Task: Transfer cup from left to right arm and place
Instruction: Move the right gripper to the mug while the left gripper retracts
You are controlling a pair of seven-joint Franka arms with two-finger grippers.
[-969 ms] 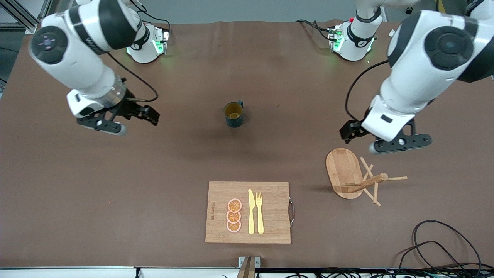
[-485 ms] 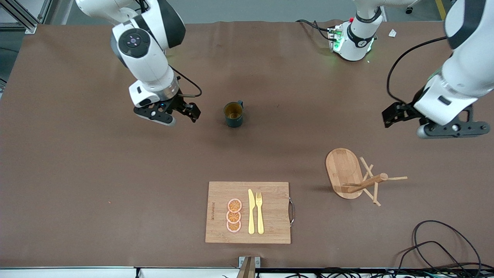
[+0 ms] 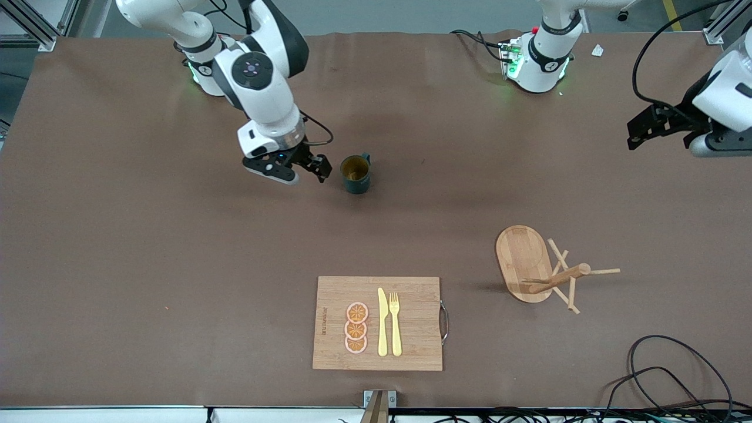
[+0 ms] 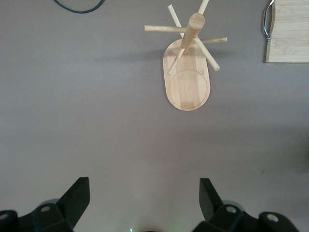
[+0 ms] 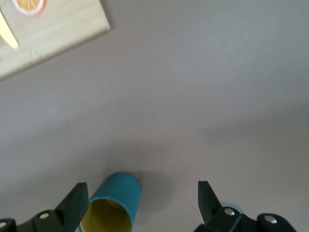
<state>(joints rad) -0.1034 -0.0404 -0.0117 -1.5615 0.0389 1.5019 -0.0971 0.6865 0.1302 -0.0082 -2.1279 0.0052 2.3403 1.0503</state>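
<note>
The cup [image 3: 355,174], dark teal with a mustard-yellow inside, stands upright mid-table, its handle turned toward the robots' bases. My right gripper [image 3: 308,167] is open, well above the table just beside the cup on the right arm's side. In the right wrist view the cup [image 5: 113,205] sits close to one finger [image 5: 77,198] of the right gripper [image 5: 142,193], and nothing is held. My left gripper [image 3: 652,126] hangs open and empty over the left arm's end of the table. The left wrist view shows bare table between the left gripper [image 4: 144,186] fingers.
A wooden cutting board [image 3: 411,323] with orange slices, a yellow knife and a fork lies near the front camera. A wooden peg rack on an oval base [image 3: 523,258] stands toward the left arm's end, also in the left wrist view [image 4: 188,87]. Black cables [image 3: 664,364] trail at the corner.
The right arm has swung from its end of the table up to the cup. The left arm has pulled away toward its own end. The cup has not moved.
</note>
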